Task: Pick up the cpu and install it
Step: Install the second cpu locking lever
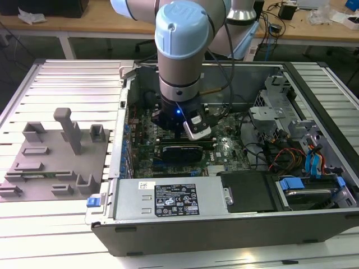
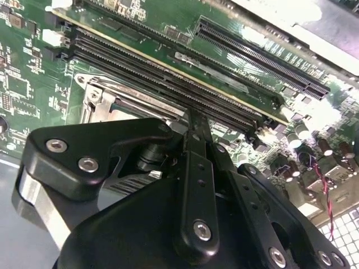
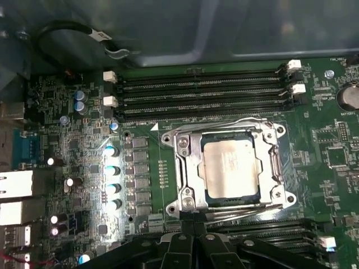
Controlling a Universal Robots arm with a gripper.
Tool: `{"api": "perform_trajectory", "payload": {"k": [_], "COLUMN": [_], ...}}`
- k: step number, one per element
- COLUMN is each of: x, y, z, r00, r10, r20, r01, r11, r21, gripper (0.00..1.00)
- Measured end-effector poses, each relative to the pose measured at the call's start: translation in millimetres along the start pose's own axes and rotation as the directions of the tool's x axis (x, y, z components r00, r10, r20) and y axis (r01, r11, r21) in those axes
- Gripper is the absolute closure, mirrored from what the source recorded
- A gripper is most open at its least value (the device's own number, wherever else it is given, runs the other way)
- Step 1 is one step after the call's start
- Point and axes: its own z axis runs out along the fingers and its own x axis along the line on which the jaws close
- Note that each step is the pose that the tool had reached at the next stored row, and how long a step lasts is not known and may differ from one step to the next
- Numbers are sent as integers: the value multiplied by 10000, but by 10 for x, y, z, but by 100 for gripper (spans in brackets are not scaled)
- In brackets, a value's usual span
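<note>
CPU (image 3: 231, 168) lies flat inside the metal-framed socket (image 3: 182, 175) on the motherboard (image 3: 67, 117) in the first wrist view, its silvery top facing up and squared to the frame, which suggests it is already seated. Memory slots (image 3: 199, 92) run alongside the socket. Just above it hangs the gripper (image 3: 193, 242), its dark linkages showing at the frame's edge; its fingers are closed, and nothing is visibly held. In the exterior view the arm (image 1: 179, 56) reaches straight down into the open computer case (image 1: 224, 224), with a grey fixture tray (image 1: 50, 162) lying apart on the exterior view's left.
</note>
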Motion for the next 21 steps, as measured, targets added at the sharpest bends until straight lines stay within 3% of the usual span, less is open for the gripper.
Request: {"api": "perform_trajectory", "payload": {"k": [4,5,6,10,13,16,18,21], "x": [12,18,21,31,91,102,100,92], "y": [-5,-8,-11,-14,-20,-20,-1,37], "z": [27,43,58,65,71,60,-39,-243], "r00": [10000,10000,10000,10000,10000,10000,10000,10000], "r10": [13,15,18,21,23,23,24,24], "r20": [-19,-29,-30,-36,-41,-42,-43,-42], "r01": [-13,-16,-19,-23,-25,-25,-26,-26], "r11": [9997,9994,9991,9990,9987,9986,9986,9986], "r21": [-241,-358,-417,-448,-518,-526,-525,-526], "gripper": [89,89,89,89,89,89,89,89]}}
